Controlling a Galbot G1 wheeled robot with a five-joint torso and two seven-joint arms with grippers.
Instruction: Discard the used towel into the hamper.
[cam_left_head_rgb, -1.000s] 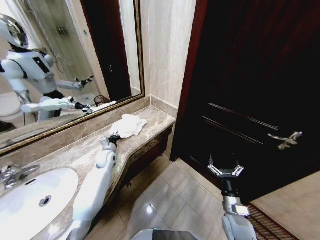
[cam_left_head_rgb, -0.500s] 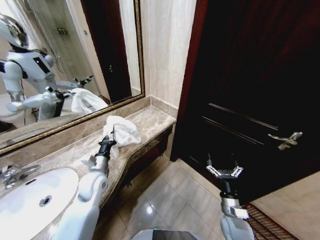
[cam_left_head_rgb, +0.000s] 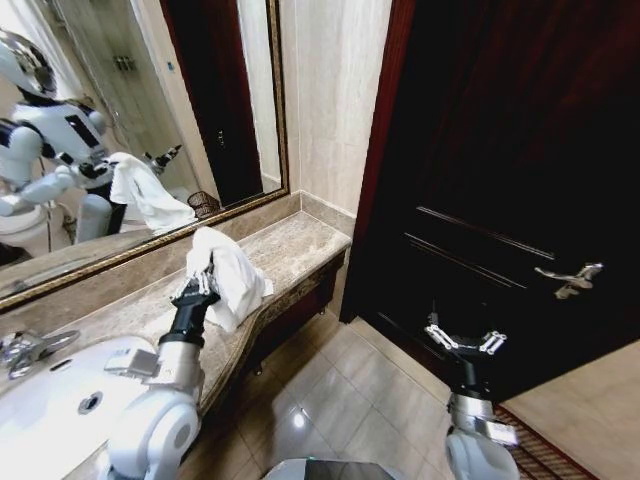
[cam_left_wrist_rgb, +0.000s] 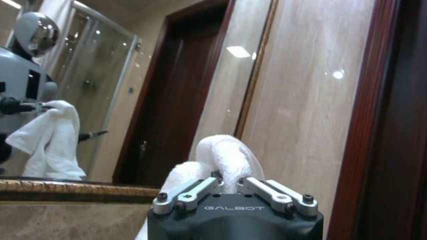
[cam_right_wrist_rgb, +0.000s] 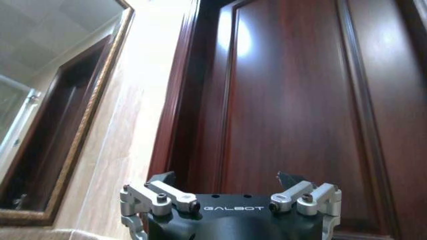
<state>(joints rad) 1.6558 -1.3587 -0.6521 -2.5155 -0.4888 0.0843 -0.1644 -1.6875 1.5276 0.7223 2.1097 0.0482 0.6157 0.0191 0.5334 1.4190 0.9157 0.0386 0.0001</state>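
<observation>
- White terry cloth, the used towel (cam_left_head_rgb: 228, 275), hangs bunched from the left gripper (cam_left_head_rgb: 197, 283), lifted but with its lower end still on the marble counter (cam_left_head_rgb: 290, 245) and draping down beside the arm.
- From the left wrist view, the left gripper's (cam_left_wrist_rgb: 230, 185) fingers are pinched narrow on a fold of the towel (cam_left_wrist_rgb: 223, 152), which bulges up between and above them.
- Over the floor tiles (cam_left_head_rgb: 350, 390), the right gripper (cam_left_head_rgb: 465, 343) waits with its fingers spread wide and nothing between them, in front of the dark wooden door (cam_left_head_rgb: 500, 170); the right wrist view shows the same empty spread (cam_right_wrist_rgb: 230, 192).
- Behind the counter, the mirror (cam_left_head_rgb: 120, 120) reflects the robot holding the towel, and a small dark wire basket, likely the hamper (cam_left_head_rgb: 203, 203), shows in that reflection; where it stands in the room itself I cannot tell.
- At the near left, the sink (cam_left_head_rgb: 60, 385) sits untouched.
- Judged from this, the grasp is done and the lift is in hand; the drop is not yet made.
- Next, the towel must be carried to a spot over the hamper's open rim, probably with a turn of the base away from the counter, and the loose hanging end kept from snagging the counter edge before release.
</observation>
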